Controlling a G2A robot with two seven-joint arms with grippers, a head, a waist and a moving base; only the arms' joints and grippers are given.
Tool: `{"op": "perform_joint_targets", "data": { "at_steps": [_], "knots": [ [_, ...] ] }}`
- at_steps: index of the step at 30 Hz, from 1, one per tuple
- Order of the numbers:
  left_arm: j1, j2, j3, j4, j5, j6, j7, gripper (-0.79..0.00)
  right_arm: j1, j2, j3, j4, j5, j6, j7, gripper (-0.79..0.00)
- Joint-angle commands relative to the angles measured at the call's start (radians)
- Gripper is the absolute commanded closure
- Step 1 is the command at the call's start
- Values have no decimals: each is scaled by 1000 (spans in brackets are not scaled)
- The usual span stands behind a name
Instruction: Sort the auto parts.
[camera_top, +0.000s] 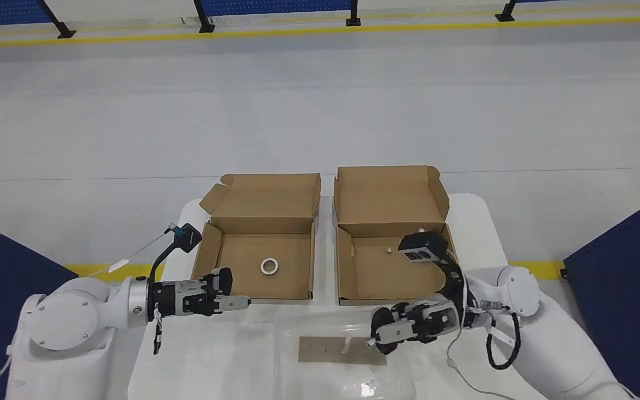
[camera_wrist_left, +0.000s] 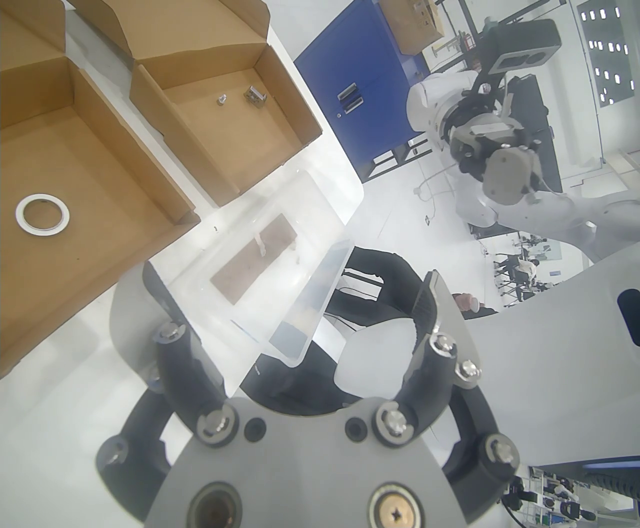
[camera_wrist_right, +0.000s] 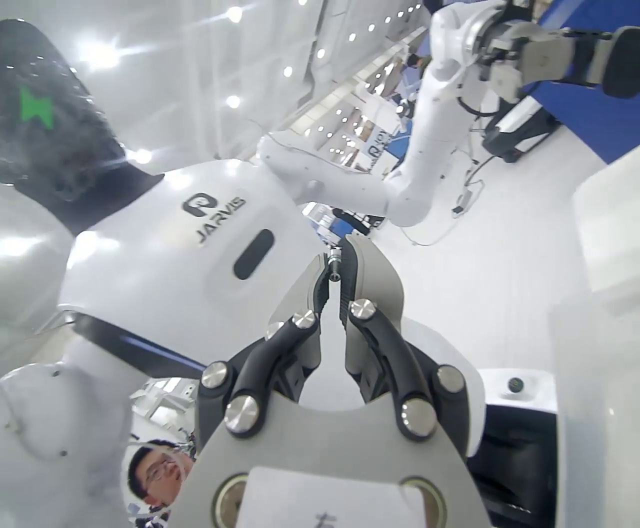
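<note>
My right gripper (camera_wrist_right: 334, 267) is shut on a small metal bolt (camera_wrist_right: 334, 264), pinched at the fingertips and held up off the table; from above it (camera_top: 378, 338) hangs over the clear plastic tray (camera_top: 400, 375). My left gripper (camera_wrist_left: 295, 290) is open with nothing between its fingers, at the front edge of the left cardboard box (camera_top: 250, 290); the top view puts it (camera_top: 240, 300) there too. A silver ring (camera_wrist_left: 42, 214) lies in the left box (camera_wrist_left: 100, 200). A small bolt (camera_wrist_left: 221, 99) and a metal clip (camera_wrist_left: 255, 96) lie in the right box (camera_wrist_left: 280, 95).
A brown card (camera_top: 342, 349) with small pieces lies in the clear tray (camera_wrist_left: 320, 280) between the arms. Both boxes have their lids folded back toward the far side (camera_top: 272, 195). The white table (camera_top: 470, 215) ends just right of the right box (camera_top: 345, 280).
</note>
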Motion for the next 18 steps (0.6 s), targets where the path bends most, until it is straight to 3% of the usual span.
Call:
{"op": "perform_joint_targets", "data": {
  "at_steps": [1,8,18],
  "knots": [
    [0,0,0,0,0,0,0,-785,7,-7,6,-3,58,27,27,0],
    [0,0,0,0,0,0,0,-785,18,-46,30,-3,207,114,114,0],
    [0,0,0,0,0,0,0,-785,11,-49,22,-32,221,130,91,0]
  ]
}}
